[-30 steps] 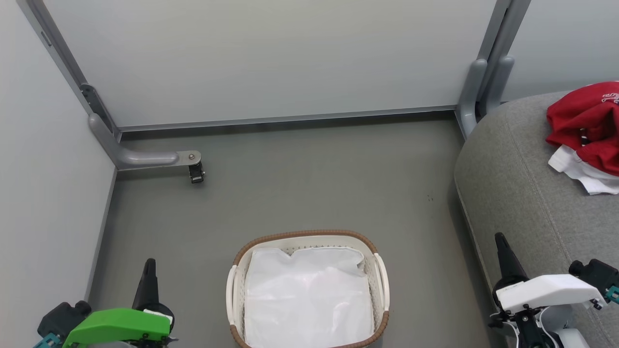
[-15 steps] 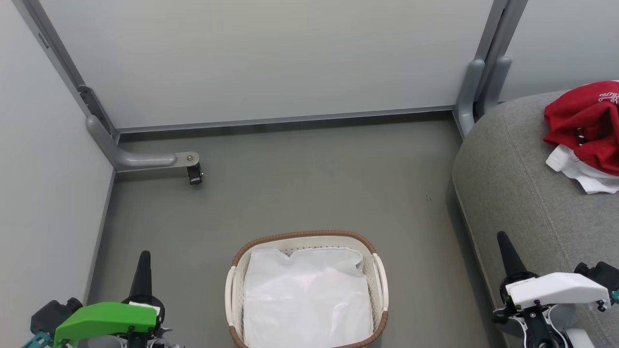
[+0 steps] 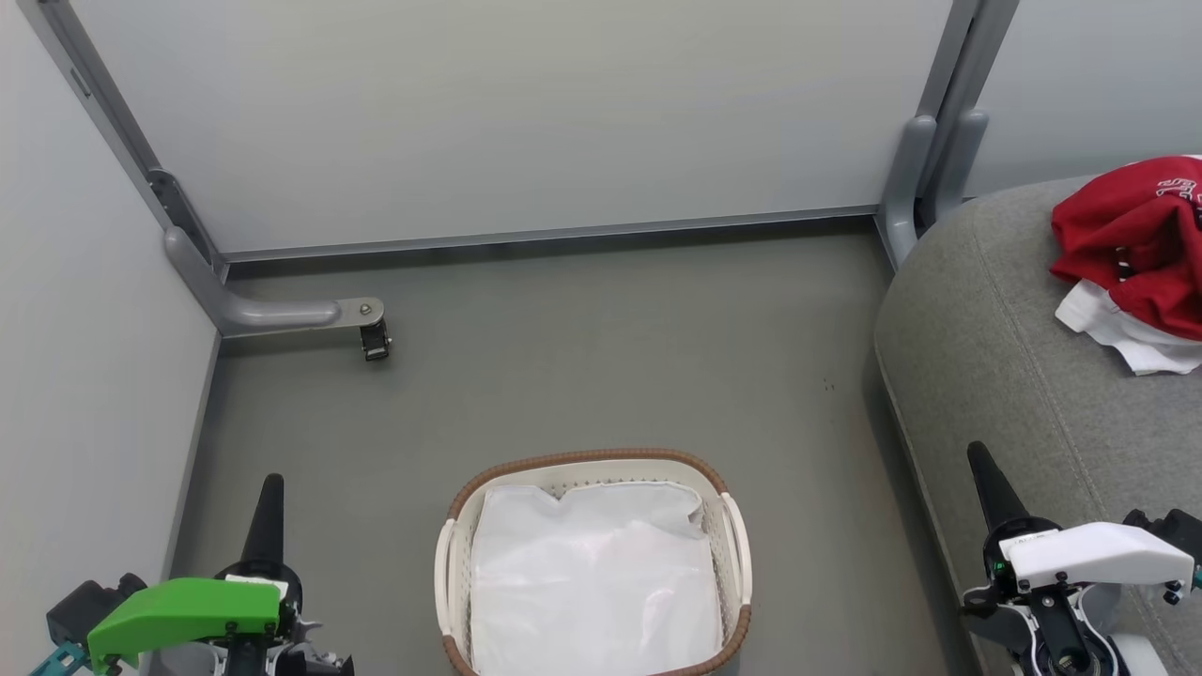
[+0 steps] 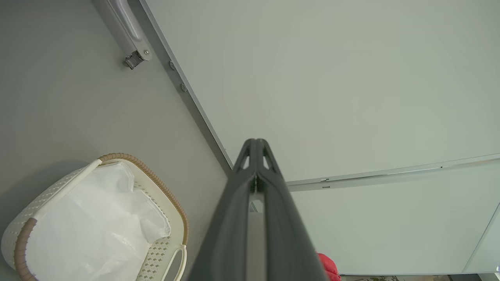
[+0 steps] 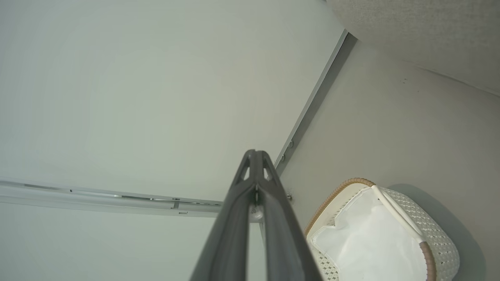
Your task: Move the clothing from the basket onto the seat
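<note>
Left gripper (image 3: 271, 488) and right gripper (image 3: 979, 460) are drawn further outward, jaws pressed together; with clothing (image 3: 1136, 244) on the seat (image 3: 995, 357), parking clear is advised.

You see two arms told apart by colour.
Your left gripper (image 3: 269, 493) sits under a green cover (image 3: 183, 610), your right gripper (image 3: 981, 465) under a white cover (image 3: 1094, 554); both have long, tapered dark fingers (image 4: 234, 218).
</note>
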You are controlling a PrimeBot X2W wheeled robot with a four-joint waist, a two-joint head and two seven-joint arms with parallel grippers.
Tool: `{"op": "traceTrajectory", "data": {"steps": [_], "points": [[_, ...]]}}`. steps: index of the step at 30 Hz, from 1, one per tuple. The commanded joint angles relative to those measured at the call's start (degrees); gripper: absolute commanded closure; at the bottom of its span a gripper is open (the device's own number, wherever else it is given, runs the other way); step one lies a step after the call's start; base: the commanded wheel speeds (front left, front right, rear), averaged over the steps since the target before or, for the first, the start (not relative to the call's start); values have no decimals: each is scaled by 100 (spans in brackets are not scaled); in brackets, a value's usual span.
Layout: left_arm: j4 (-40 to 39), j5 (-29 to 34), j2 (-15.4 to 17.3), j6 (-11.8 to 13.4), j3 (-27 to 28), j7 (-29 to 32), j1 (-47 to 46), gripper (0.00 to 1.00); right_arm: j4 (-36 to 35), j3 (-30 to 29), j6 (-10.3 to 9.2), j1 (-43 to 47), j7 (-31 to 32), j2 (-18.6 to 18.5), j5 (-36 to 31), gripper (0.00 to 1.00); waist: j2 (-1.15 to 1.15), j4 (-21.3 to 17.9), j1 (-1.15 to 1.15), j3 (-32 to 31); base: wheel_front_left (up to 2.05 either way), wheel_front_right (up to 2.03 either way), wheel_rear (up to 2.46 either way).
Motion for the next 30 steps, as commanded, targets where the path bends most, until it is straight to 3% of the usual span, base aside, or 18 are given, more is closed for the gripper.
{"op": "traceTrajectory", "data": {"steps": [1, 30], "points": [[-51, -144, 9, -39, 36, 37, -151, 100, -65, -30, -3, -99, 37, -35, 145, 100, 0, -3, 0, -1, 0, 0, 0], [-109, -1270, -10, -92, 281, 385, -286, 100, -104, -179, -4, -155, 390, -44, 1422, 100, 0, -68, 0, -27, 0, 0, 0]]}}
